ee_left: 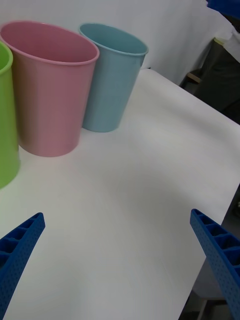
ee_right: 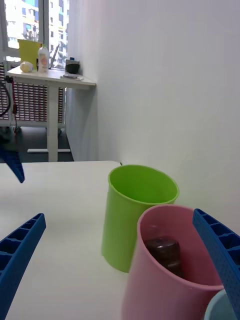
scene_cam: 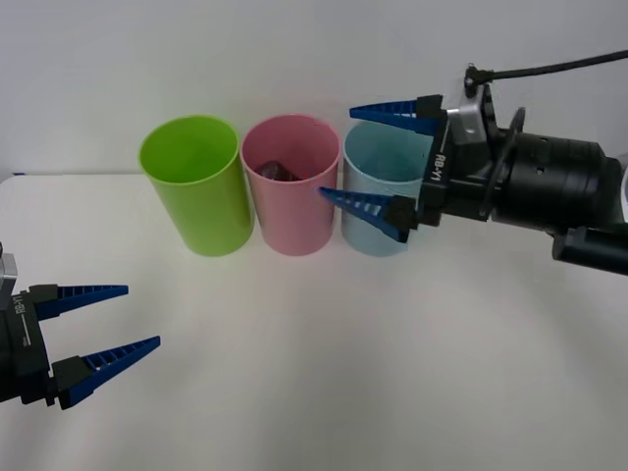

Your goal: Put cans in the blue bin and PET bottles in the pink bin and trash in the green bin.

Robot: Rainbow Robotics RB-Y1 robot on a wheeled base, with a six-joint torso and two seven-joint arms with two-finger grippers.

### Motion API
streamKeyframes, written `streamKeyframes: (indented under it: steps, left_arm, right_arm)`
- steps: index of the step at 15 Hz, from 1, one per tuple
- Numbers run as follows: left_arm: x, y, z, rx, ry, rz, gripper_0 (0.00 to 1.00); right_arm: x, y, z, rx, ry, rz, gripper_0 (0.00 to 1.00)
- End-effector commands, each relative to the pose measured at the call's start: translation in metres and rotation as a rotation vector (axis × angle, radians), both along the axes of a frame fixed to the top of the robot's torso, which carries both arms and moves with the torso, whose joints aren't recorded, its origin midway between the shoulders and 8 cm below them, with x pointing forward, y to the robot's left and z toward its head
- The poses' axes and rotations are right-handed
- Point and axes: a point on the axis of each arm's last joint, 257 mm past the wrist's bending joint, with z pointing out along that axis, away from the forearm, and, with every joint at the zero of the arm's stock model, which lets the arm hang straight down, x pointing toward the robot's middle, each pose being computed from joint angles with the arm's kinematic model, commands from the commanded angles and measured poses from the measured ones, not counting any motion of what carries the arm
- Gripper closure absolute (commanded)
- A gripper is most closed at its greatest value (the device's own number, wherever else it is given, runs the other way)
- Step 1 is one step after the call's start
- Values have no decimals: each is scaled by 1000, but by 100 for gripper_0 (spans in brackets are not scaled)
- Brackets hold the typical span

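- The PET bottle [ee_right: 164, 253] stands roughly upright inside the pink bin [scene_cam: 290, 201], its long axis running up and down and its dark cap pointing at the bin's mouth; it sits well below the rim.
- From the front view the bottle shows as a dark shape low in the pink bin, against the wall nearer the green bin [scene_cam: 194, 186].
- Three bins stand in a row at the back of the white desk [scene_cam: 324, 373]: green on the robot's left, pink in the middle, the blue bin [scene_cam: 378, 201] on the right. Neighbouring bins stand just beside one another, all upright with mouths up.
- What can be seen of the green bin's inside holds nothing; the blue bin's bottom is hidden.
- The right end effector [scene_cam: 371, 158] hovers well above rim height over the blue bin, its blue ribbed fingers [scene_cam: 392, 111] pointing toward the pink bin. The fingers are spread wide, with nothing between them.
- The left end effector [scene_cam: 126, 319] hangs low over the desk's near left part, well apart from the bins, fingers spread and holding nothing.
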Motion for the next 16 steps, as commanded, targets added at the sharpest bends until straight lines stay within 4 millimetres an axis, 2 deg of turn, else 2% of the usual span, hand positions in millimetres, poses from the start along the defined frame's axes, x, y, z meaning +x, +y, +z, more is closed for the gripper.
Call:
streamKeyframes:
  steps: [1, 6, 9, 14, 16]
  left_arm:
    - [0, 0, 0, 0, 0, 0, 0]
    - [0, 0, 0, 0, 0, 0, 0]
    - [0, 0, 0, 0, 0, 0, 0]
    - [0, 0, 0, 0, 0, 0, 0]
    - [0, 0, 0, 0, 0, 0, 0]
  right_arm:
    - [-33, -42, -24, -3, 30, 21, 0]
    - [-73, -92, -93, -54, 131, -10, 0]
    - [-89, -109, -126, -98, 133, -13, 0]
    - [-99, -124, -159, -155, 171, 4, 0]
    - [-99, -124, -159, -155, 171, 4, 0]
